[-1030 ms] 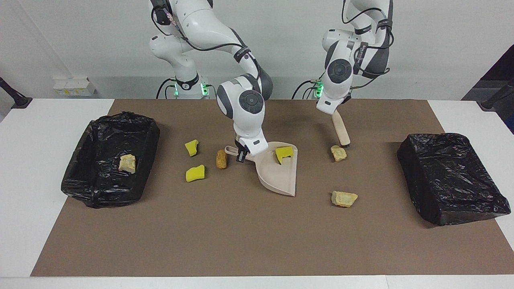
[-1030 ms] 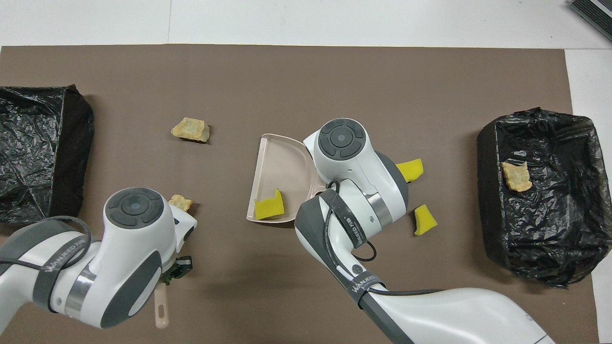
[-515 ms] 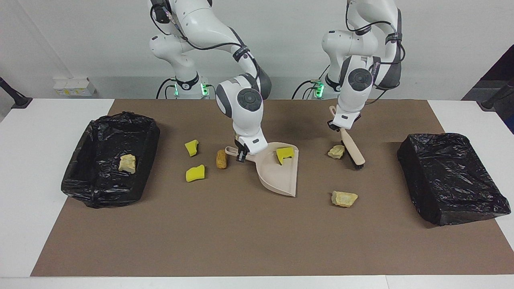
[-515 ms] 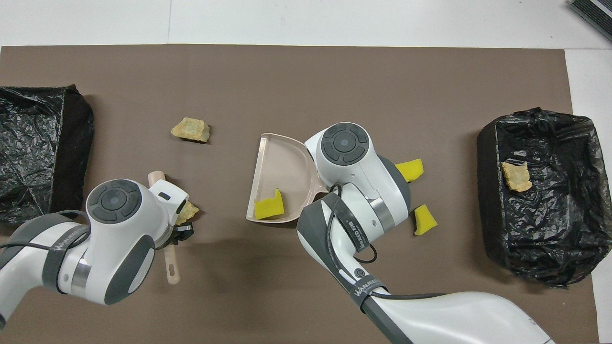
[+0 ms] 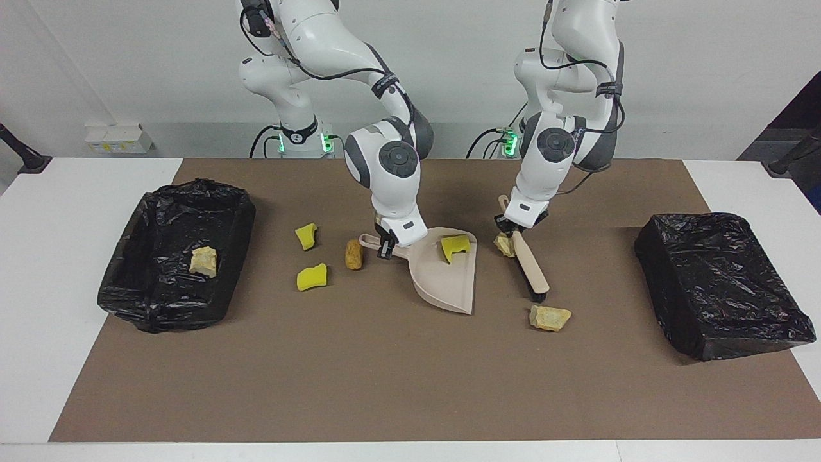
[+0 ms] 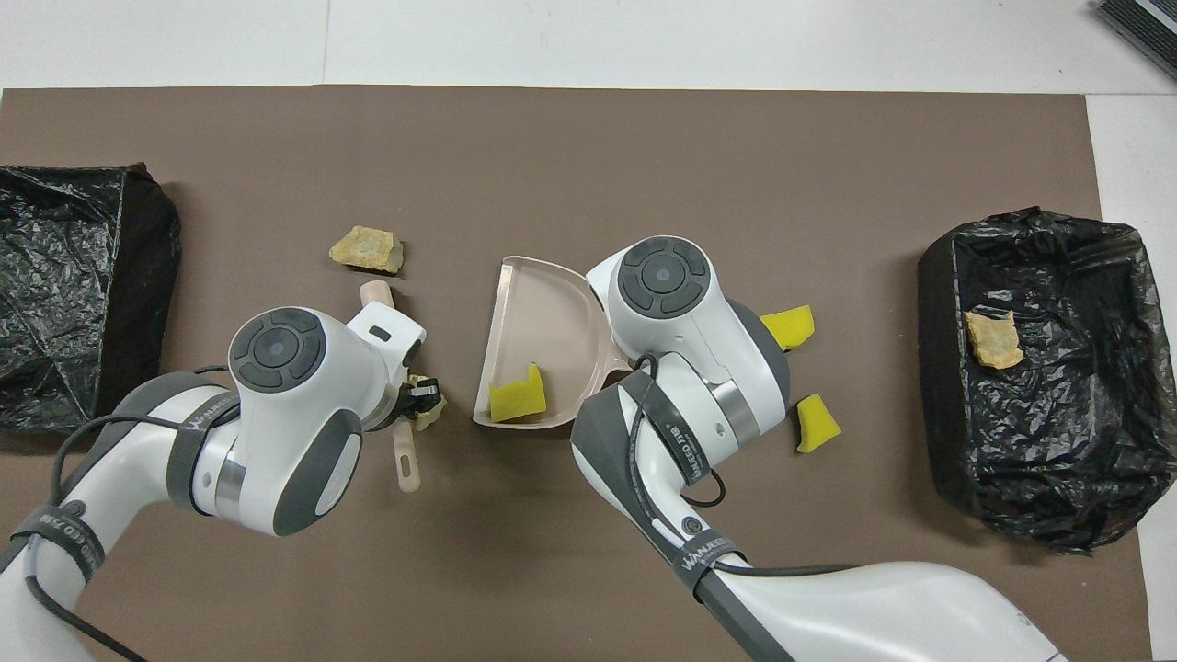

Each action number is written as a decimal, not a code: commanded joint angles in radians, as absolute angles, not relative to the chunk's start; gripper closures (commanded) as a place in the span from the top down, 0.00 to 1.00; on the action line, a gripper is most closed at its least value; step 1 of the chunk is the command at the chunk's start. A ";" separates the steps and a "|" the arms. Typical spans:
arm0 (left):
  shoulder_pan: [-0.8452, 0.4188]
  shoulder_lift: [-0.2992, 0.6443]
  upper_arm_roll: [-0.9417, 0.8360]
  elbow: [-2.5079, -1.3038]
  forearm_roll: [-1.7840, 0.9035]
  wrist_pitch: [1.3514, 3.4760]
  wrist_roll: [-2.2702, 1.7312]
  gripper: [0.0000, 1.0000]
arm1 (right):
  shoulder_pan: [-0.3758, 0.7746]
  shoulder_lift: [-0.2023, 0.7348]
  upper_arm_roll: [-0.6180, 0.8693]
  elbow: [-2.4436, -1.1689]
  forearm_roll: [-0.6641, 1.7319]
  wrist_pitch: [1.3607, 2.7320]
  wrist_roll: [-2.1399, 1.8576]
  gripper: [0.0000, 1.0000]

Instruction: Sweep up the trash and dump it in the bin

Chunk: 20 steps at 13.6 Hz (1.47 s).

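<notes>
**Brush and dustpan held over a tabletop strewn with scraps**

The right gripper [image 5: 385, 247] has its fingers closed on the handle of the beige dustpan [image 5: 449, 279], which rests on the brown mat [image 5: 385, 372] near the middle of the tabletop [image 5: 38, 256], its open edge turned toward the left arm's end. One yellow sponge chunk [image 5: 453, 247] lies inside the pan. The left gripper [image 5: 513, 226] has its fingers closed on the handle of a small brush [image 5: 531, 266]; the brush slants down to the mat, its dark bristle end near the tan lump [image 5: 549, 317] that lies farther from the robots. A second tan lump [image 5: 502, 244] sits just beside the brush handle, between the brush and the pan's open edge; contact cannot be judged.

Toward the right arm's end, a brown nugget [image 5: 353, 254] lies just beside the pan handle, and two more yellow chunks [image 5: 306, 235] [image 5: 312, 277] lie close by. The open bin [image 5: 176, 253], lined with black plastic, stands at the right arm's end of the tabletop and holds one tan lump [image 5: 204, 261]. A black plastic-covered box [image 5: 721, 282] stands at the left arm's end.
</notes>
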<state>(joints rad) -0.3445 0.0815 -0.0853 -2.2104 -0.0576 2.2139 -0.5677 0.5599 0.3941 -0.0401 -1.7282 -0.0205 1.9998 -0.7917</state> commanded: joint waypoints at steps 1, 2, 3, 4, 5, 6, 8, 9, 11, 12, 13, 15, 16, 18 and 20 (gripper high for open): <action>-0.402 0.175 -0.074 -2.105 -0.135 2.235 -0.566 0.00 | 0.557 0.370 -0.035 -1.766 -0.018 2.020 -0.779 0.00; -0.403 0.189 -0.075 -2.074 -0.167 2.240 -0.566 0.00 | 0.557 0.370 -0.035 -1.766 -0.018 2.020 -0.781 0.00; -0.413 0.193 -0.075 -2.051 -0.184 2.241 -0.568 0.00 | 0.557 0.370 -0.035 -1.766 -0.018 2.022 -0.781 0.00; -0.440 0.205 -0.075 -2.022 -0.205 2.240 -0.577 0.00 | 0.557 0.370 -0.035 -1.766 -0.018 2.020 -0.781 0.00; -0.463 0.216 -0.075 -1.985 -0.234 2.235 -0.607 0.00 | 0.557 0.370 -0.035 -1.766 -0.018 2.022 -0.781 0.00; -0.477 0.233 -0.075 -1.941 -0.242 2.218 -0.645 0.00 | 0.557 0.370 -0.035 -1.766 -0.018 2.020 -0.781 0.00; -0.477 0.221 -0.072 -1.904 -0.233 2.145 -0.658 0.00 | 0.557 0.370 -0.035 -1.766 -0.017 2.022 -0.781 0.00; -0.468 0.195 -0.065 -1.904 -0.224 2.066 -0.660 0.00 | 0.557 0.370 -0.035 -1.766 -0.018 2.022 -0.781 0.00; -0.437 0.125 -0.051 -1.920 -0.158 1.901 -0.670 0.00 | 0.557 0.370 -0.035 -1.766 -0.018 2.022 -0.782 0.00; -0.399 0.111 -0.051 -1.924 -0.100 1.885 -0.669 0.00 | 0.557 0.370 -0.035 -1.766 -0.023 2.023 -0.796 0.00; -0.370 0.117 -0.052 -1.922 -0.050 1.910 -0.645 0.00 | 0.557 0.370 -0.035 -1.766 -0.028 2.019 -0.851 0.00; -0.297 0.156 -0.052 -1.917 -0.012 2.151 -0.414 0.00 | 0.557 0.367 -0.035 -1.766 -0.031 2.000 -0.893 0.00; -0.270 0.184 -0.051 -1.911 -0.012 2.213 -0.252 0.00 | 0.557 0.361 -0.035 -1.766 -0.032 1.978 -0.891 0.00; -0.201 0.256 -0.051 -1.860 -0.006 2.233 0.045 0.00 | 0.560 0.350 -0.035 -1.793 -0.032 1.974 -0.888 0.00; -0.144 0.354 -0.051 -1.737 0.000 2.224 0.252 0.00 | 0.578 0.315 -0.035 -1.856 -0.032 1.986 -0.882 0.00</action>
